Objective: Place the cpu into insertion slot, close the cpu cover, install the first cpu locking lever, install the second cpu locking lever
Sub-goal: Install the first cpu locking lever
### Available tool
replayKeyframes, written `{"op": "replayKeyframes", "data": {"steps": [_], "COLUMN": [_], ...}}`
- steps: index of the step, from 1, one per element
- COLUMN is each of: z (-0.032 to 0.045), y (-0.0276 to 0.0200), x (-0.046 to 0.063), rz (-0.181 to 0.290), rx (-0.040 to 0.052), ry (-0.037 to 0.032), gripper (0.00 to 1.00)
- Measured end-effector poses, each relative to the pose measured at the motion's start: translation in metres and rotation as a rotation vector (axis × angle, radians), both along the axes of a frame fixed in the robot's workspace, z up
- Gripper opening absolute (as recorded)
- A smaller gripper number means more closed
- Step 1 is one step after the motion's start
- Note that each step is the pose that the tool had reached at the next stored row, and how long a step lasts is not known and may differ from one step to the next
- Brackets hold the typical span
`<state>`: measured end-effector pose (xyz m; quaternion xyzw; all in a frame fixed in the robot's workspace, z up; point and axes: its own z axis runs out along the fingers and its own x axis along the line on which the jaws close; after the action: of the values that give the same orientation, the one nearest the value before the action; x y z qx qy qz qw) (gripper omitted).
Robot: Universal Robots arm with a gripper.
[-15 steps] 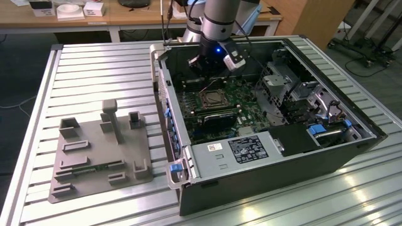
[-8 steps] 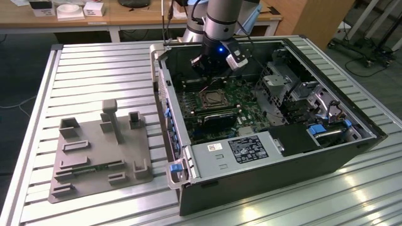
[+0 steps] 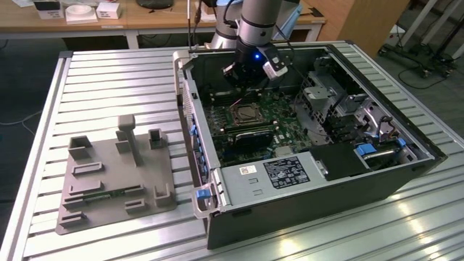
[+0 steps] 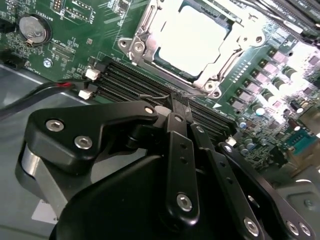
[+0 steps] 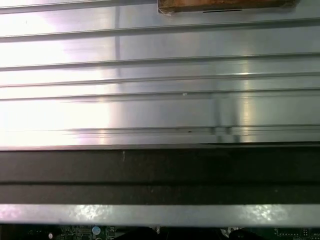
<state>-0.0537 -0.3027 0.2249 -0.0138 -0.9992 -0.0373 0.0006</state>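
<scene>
- The arm reaches down into the open computer case (image 3: 305, 201), and the gripper (image 3: 250, 75) hangs over the green motherboard, near the back wall in the exterior view.
- In the second wrist view the gripper (image 4: 178, 106) has its black fingers (image 4: 176, 131) drawn together into one narrow tip, with nothing visibly between them. A slim tip like that looks suited to pushing thin metal parts rather than carrying anything.
- The cpu (image 4: 192, 37) is not in the claw. It lies flat in the insertion slot (image 3: 245, 113), its silvery top glaring bright, so the placing step looks done.
- The cpu cover (image 4: 235, 46) appears folded down around the chip. Its frame rings the bright square and the top shows through the cut-out, so it seems to be holding the chip in its seat.
- The fingertip hovers over the long black memory slots (image 4: 125, 82), just beside the socket's near corner. That puts it close to the wire levers along the socket's sides, though whether either lever is latched cannot be told.
- On the exterior view's left, a grey fixture plate (image 3: 108, 185) sits on the slatted metal table (image 3: 108, 81), well apart from the work.
</scene>
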Motion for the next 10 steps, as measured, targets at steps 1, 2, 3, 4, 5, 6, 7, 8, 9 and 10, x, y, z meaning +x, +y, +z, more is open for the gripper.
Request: {"op": "replayKeyframes", "data": {"steps": [1,2,3,4,5,6,7,8,9,10], "z": [-0.0004,-0.0006,-0.0009,-0.0010,-0.0013,-0.0015,-0.0017,-0.0021,-0.0024,-0.0027], "y": [0.0002,0.0005,0.0007,0.0009,0.0010,0.0011,0.0012,0.0013,0.0014,0.0017], "x": [0.0004,0.0008,0.0011,0.0014,0.0018,0.0023,0.0029,0.0034,0.0040,0.0046], "rz": [0.000,0.000,0.000,0.000,0.000,0.000,0.000,0.000,0.000,0.000], "rx": [-0.0020,-0.0034,-0.0049,-0.0066,-0.0090,-0.0119,-0.0147,-0.0174,-0.0198,-0.0217], "ry": [0.0000,0.0000,0.0000,0.0000,-0.0001,0.0000,0.0000,0.0000,0.0000,0.0000], "gripper": [0.10,0.10,0.10,0.10,0.10,0.10,0.10,0.10,0.10,0.10]}}
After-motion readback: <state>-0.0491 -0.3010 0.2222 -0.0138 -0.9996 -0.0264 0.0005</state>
